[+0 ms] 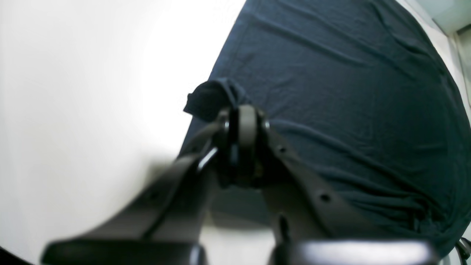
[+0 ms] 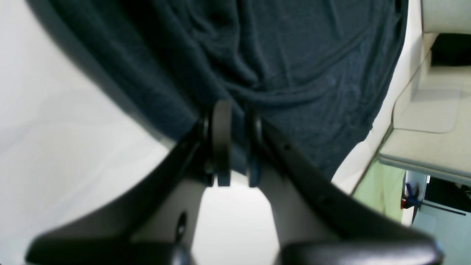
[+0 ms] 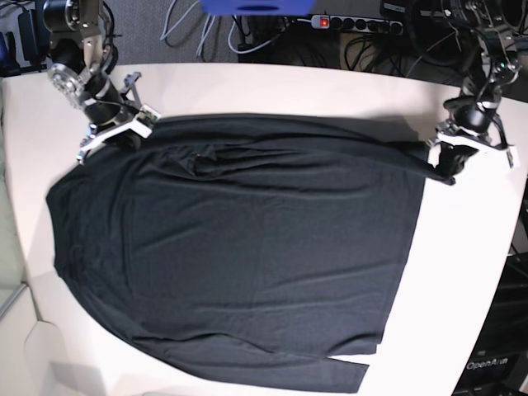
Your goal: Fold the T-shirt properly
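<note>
Fingers first: in the left wrist view the left gripper (image 1: 244, 127) has its pads pressed tight together, and a small dark tuft of the T-shirt (image 1: 346, 110) pokes out just above the tips, so it is pinching a corner of the cloth. Over to the right wrist view, and the right gripper (image 2: 235, 147) shows a narrow gap between its two pads; dark fabric sits in and behind that gap, but whether the pads actually grip it, I cannot tell.

Now the base view. The T-shirt (image 3: 239, 247) lies spread across the white table (image 3: 478, 272), filling most of the middle of the frame, its upper edge pulled into a fairly straight line from upper left to upper right. The left gripper (image 3: 446, 167) sits at the upper right of the frame, right at the shirt's corner, with the cloth drawn to a point toward it. The right gripper (image 3: 124, 136) is at the upper left, touching the shirt's other top corner. The fabric is wrinkled just below the top edge, left of centre. The lower edge curves round toward the bottom of the frame, ending in a squared corner at lower centre-right. Cables (image 3: 363, 33) run along the dark floor behind the table's far edge.
</note>
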Robot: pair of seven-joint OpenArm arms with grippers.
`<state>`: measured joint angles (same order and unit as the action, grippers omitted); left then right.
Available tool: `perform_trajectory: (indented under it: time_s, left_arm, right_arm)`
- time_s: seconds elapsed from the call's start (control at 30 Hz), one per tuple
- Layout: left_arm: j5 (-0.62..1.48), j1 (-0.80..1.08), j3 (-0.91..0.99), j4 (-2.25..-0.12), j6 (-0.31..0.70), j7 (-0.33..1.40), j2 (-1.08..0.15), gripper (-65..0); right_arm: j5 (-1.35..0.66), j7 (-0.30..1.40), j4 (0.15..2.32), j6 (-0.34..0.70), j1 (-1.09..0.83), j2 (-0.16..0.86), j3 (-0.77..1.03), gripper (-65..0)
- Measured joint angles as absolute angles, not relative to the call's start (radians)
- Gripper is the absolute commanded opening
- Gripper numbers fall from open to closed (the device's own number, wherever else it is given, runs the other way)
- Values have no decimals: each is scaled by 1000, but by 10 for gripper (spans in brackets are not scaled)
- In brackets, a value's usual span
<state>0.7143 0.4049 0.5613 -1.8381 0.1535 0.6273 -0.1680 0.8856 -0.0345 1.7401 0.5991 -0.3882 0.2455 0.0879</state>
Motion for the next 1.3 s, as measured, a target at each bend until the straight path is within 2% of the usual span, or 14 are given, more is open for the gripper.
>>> perform_trajectory:
  time_s: [0.1,0.63,0.73,0.9,0.97,1.3]
  left_arm:
    - [704,408,563,-1838,154,625,-152,-650]
    - [710,416,561,-1839,154,628,-138,-650]
    - [704,416,561,-1839,154,626,-121,-650]
    - [704,416,561,-1839,154,629,-116,-650]
    - [704,416,561,-1839,154,629,-116,-650]
    - [708,416,561,-1839,154,629,-116,-650]
  right_arm:
    - [884,-37,1740,599,-389,270,83,-565]
    - [886,-64,1675,602,-354,271,69,-562]
    - [886,-64,1675,602,-350,271,69,-515]
    - [886,-64,1675,602,-340,272,69,-375]
    - [886,-65,1675,602,-339,271,69,-346]
    - [887,-170,1627,601,-341,276,60,-340]
